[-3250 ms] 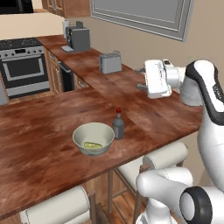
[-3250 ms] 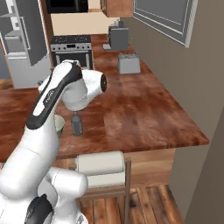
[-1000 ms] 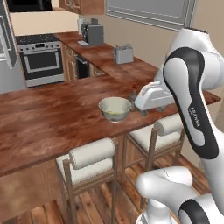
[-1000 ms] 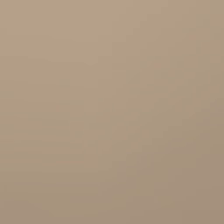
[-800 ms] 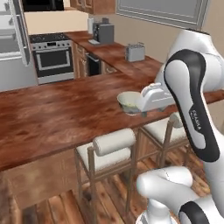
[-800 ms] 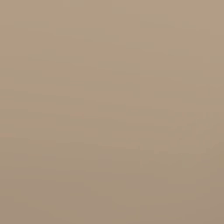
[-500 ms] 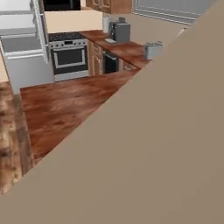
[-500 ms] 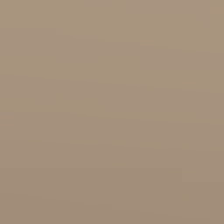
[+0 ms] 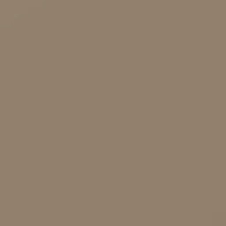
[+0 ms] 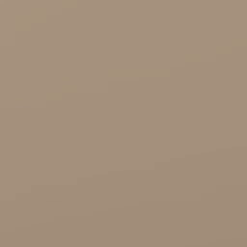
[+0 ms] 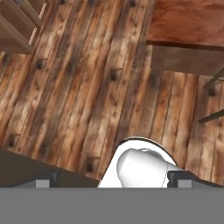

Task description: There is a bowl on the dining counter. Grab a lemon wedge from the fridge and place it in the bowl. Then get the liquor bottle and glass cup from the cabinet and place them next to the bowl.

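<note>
Both base views have gone blank tan since the base drove, while open, empty fingers [image 11: 112, 183] hang over plank floor [image 11: 78, 78] beside the desk [image 11: 188, 22].

Plank floor [image 11: 87, 87] underfoot in the hand view, worn brown boards running lengthwise, dotted with dark knots. At the upper right, the corner of a reddish-brown wooden counter [image 11: 192, 22], its darker side panel dropping to the floor below it. Top left corner, wooden cabinet drawers [image 11: 19, 22] with pale trim, set at a slant. Both base views give a flat tan surface [image 9: 113, 113], no detail to read.
</note>
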{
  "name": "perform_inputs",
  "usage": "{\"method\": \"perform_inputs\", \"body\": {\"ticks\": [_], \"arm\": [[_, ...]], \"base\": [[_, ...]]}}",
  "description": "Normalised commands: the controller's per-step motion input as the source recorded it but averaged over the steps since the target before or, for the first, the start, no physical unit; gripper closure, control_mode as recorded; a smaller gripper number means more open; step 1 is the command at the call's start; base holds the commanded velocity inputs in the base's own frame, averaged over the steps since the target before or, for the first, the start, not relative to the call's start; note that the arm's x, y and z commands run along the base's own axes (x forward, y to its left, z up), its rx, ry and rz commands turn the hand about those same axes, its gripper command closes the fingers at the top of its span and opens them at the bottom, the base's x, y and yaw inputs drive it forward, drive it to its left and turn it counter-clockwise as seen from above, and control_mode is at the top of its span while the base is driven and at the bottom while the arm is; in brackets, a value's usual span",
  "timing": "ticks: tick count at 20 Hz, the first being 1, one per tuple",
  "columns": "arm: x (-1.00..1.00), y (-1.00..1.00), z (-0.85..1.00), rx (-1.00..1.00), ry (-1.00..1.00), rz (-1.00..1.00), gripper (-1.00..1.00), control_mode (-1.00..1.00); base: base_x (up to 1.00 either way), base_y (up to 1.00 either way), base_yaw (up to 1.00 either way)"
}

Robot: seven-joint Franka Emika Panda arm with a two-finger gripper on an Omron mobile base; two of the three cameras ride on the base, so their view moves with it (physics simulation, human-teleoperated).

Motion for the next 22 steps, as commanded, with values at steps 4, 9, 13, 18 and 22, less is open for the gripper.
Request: {"method": "perform_inputs", "body": {"ticks": [4, 9, 13, 18, 22], "arm": [[0.00, 0.00, 0.00, 0.00, 0.00, 0.00, -1.00, 1.00], [0.00, 0.00, 0.00, 0.00, 0.00, 0.00, -1.00, 1.00], [0.00, 0.00, 0.00, 0.00, 0.00, 0.00, -1.00, 1.00], [0.00, 0.00, 0.00, 0.00, 0.00, 0.00, -1.00, 1.00], [0.00, 0.00, 0.00, 0.00, 0.00, 0.00, -1.00, 1.00]], "base": [[0.12, 1.00, 0.05], [0.49, 1.00, 0.02], [0.93, 0.98, 0.00], [1.00, 0.85, 0.00], [1.00, 0.71, 0.00]]}}
